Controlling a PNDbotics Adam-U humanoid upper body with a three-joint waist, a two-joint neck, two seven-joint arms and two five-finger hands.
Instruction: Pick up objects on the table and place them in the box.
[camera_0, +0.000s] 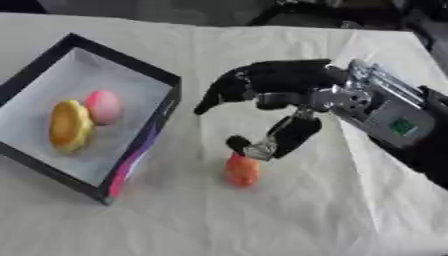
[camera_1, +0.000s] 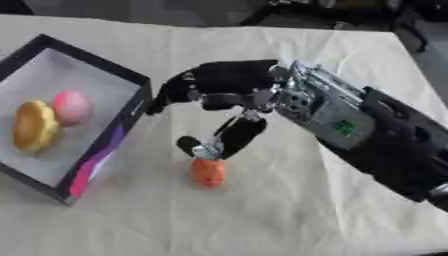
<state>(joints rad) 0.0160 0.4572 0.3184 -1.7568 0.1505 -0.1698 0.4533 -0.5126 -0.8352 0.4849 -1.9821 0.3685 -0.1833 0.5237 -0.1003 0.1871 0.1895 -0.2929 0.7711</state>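
Orange-red object (camera_0: 242, 171), small and rounded, lies on the cloth-covered table (camera_0: 289, 220) just right of the box (camera_0: 168, 107), with open cloth in front of it and to its right. The right robot hand (camera_0: 278, 85) hangs over it from the right; its thumb tip is well above the object while the other fingers (camera_0: 219, 95) curl forward above, so nothing is gripped. The box is black-walled with a white inside and a pink and purple patch on its near right wall; no writing is legible. Inside lie a yellow cake-like object (camera_0: 68, 126) and a pink round object (camera_0: 103, 106), touching each other, with bare floor around them.
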